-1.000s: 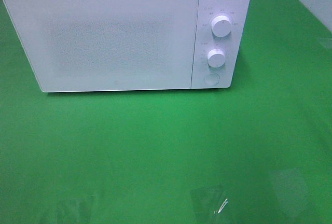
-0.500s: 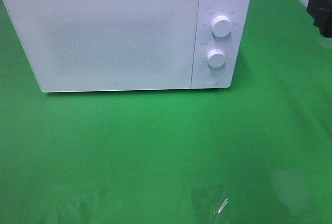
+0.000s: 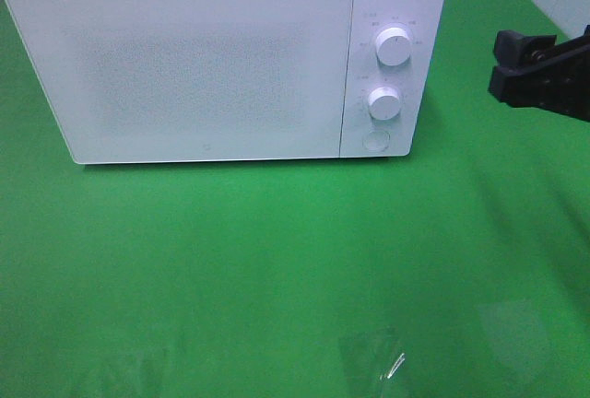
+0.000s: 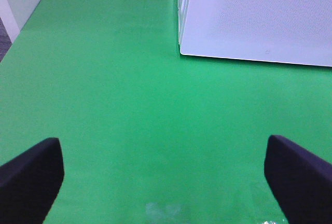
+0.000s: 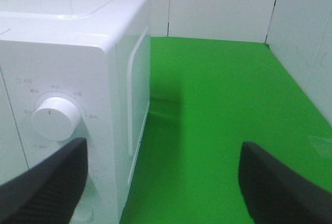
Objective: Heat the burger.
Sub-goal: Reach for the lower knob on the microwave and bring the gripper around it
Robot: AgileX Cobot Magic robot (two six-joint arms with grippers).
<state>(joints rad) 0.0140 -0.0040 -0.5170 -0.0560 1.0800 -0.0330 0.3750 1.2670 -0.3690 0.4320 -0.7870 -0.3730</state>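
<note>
Nothing here I can actually read. Faint grey markings ring the upper knob [image 3: 394, 46] on the microwave [image 3: 212, 66], and a few more sit around the lower knob [image 3: 384, 102]. From up high they are only specks. My right wrist view shows the upper knob's marks as tiny printed characters, too blurred to make out. A tiny mark [image 3: 204, 151] sits low on the door [image 3: 184, 39], too small to read.
</note>
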